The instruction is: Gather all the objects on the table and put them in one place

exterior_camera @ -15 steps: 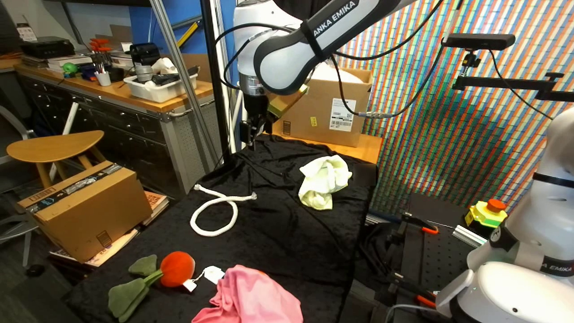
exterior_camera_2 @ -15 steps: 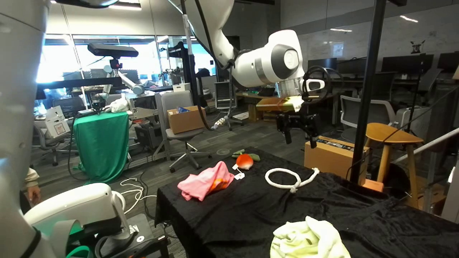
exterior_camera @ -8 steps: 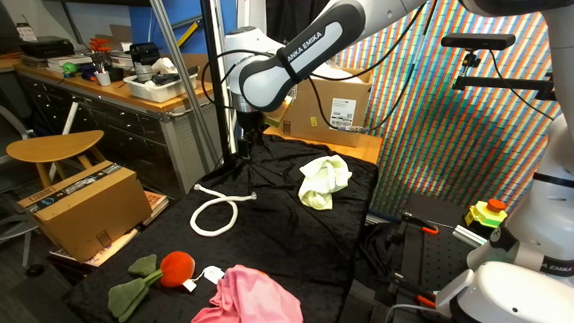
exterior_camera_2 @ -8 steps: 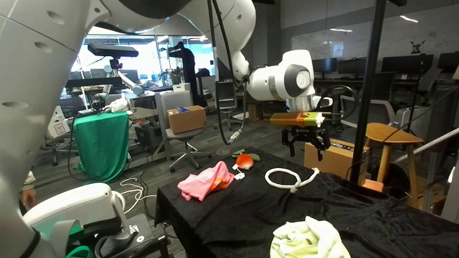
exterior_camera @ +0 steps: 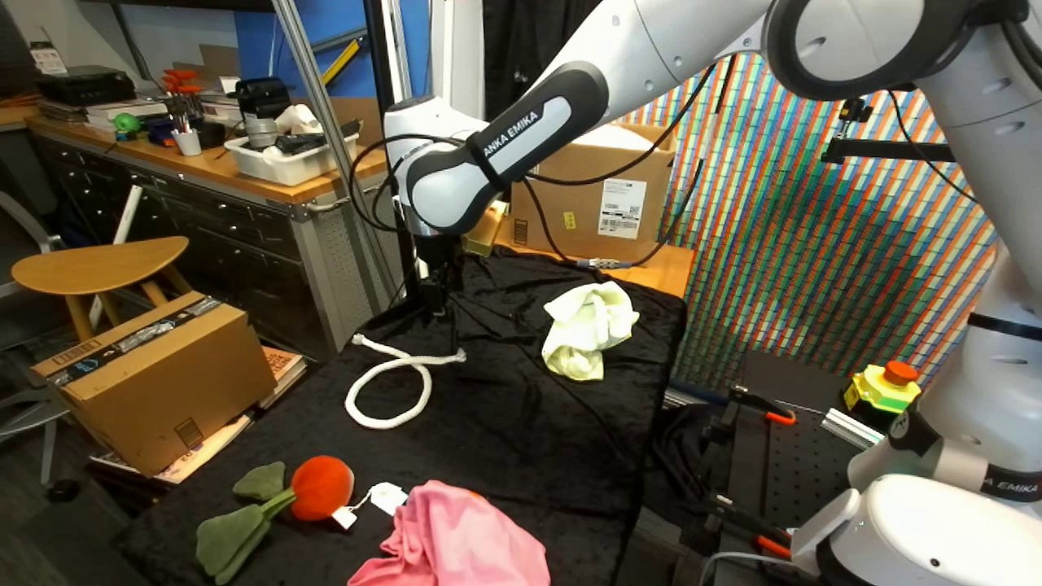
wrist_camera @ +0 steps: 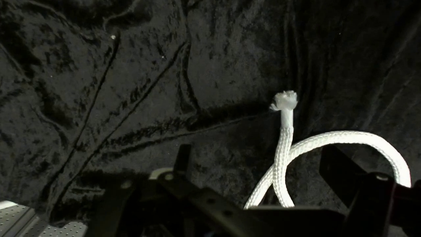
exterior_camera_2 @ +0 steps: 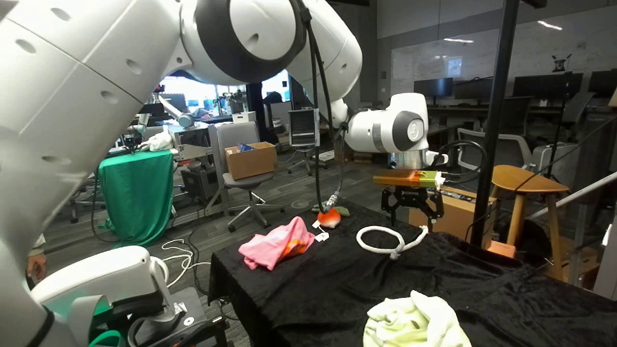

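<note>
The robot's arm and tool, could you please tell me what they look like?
The arm is white and rounded, with dark trim, black cables and lettering reading "ANKA EMIKA" in an exterior view. The tool is black with two jointed fingers; an amber-and-yellow block sits just above it.

the arm (exterior_camera: 676, 41) bends at its elbow (exterior_camera: 855, 41) and slopes down to the wrist (exterior_camera_2: 409, 127), below which the pincer (exterior_camera_2: 412, 223) hangs pointing downward, its fingers (wrist_camera: 340, 172) spread apart.

In exterior view, on table (exterior_camera: 521, 439): rope (exterior_camera: 413, 360) left of far cloth (exterior_camera: 598, 325), plush vegetable (exterior_camera: 319, 488) left of near cloth (exterior_camera: 464, 541).
</note>
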{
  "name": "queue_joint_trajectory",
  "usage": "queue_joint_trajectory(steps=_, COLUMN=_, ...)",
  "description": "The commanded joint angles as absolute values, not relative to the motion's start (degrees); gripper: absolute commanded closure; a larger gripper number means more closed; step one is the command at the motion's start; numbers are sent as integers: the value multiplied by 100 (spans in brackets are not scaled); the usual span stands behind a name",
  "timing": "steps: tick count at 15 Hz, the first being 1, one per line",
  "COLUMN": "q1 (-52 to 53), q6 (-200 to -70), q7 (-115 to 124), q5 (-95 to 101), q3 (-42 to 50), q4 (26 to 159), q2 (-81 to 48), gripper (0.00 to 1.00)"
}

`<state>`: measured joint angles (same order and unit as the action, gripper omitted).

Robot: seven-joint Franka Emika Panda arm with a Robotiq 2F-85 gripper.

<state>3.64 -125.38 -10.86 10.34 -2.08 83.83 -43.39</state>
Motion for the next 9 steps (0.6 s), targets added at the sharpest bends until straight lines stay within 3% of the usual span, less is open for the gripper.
queue_joint_trajectory(steps=1, q1=306, q6=-12232, q7=-1360, q5=928, q3=-290, q4=7471, q2=-4977, gripper=0)
queue_joint_trajectory(steps=9, q1=305, q6=-11447, q7=-1446, q5=718, q3=-365, q4=6367, q2=-5885, gripper=0)
